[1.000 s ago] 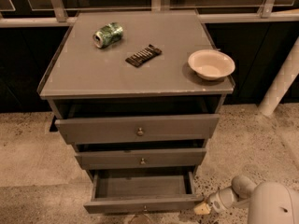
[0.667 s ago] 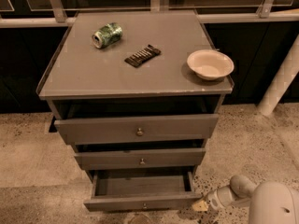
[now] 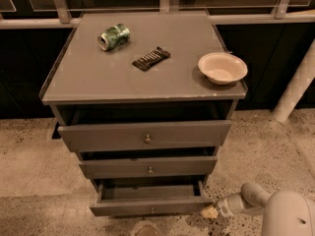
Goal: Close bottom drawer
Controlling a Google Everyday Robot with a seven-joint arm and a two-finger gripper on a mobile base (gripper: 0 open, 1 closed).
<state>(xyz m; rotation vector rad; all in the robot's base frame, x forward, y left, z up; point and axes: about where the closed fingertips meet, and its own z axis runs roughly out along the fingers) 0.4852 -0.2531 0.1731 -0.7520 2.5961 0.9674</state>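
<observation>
Now the end effector [image 3: 209, 211] is sitting at the right front corner of the bottom drawer [image 3: 150, 206], apparently touching it (apart or together, I cannot tell). The drawer is hanging partly open, its front panel stretching sideways away from the end effector. Against a second ago, it is showing less interior, and the end effector is riding closer in.
</observation>
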